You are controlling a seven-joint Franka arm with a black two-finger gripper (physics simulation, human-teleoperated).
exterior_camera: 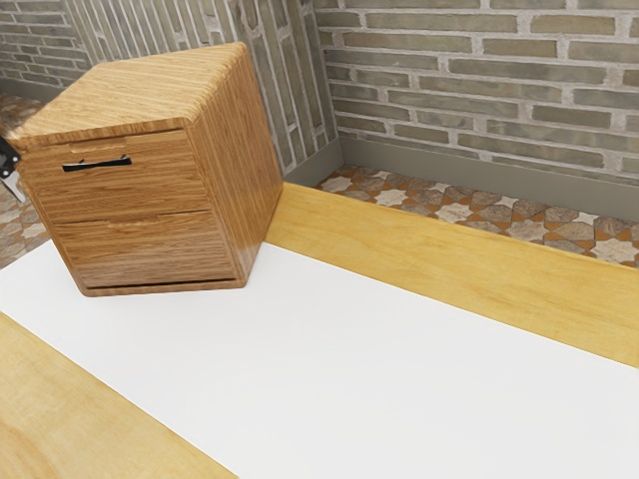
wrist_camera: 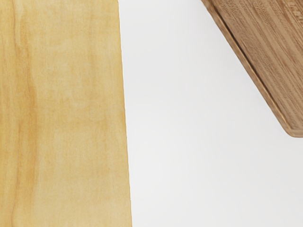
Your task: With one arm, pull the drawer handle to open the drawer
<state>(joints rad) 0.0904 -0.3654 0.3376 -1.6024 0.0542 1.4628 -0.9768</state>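
A wooden cabinet (exterior_camera: pixel 150 160) with two drawers stands on the table at the exterior view's left. Its top drawer (exterior_camera: pixel 120 178) carries a thin black handle (exterior_camera: pixel 97 163), and the bottom drawer (exterior_camera: pixel 150 249) sits below it. Both fronts look flush with the cabinet body. A small black and white part of my hand (exterior_camera: pixel 6 165) shows at the exterior view's left edge, just left of the cabinet at handle height and apart from the handle. In the wrist view a lower corner of the cabinet (wrist_camera: pixel 270 56) lies ahead of the hand.
The table has a white middle surface (exterior_camera: pixel 329 349) with light wooden strips (exterior_camera: pixel 469 259) on both sides; one wooden strip (wrist_camera: pixel 61 118) runs under my hand. A brick wall (exterior_camera: pixel 479 70) and a patterned tile floor (exterior_camera: pixel 469 205) lie behind.
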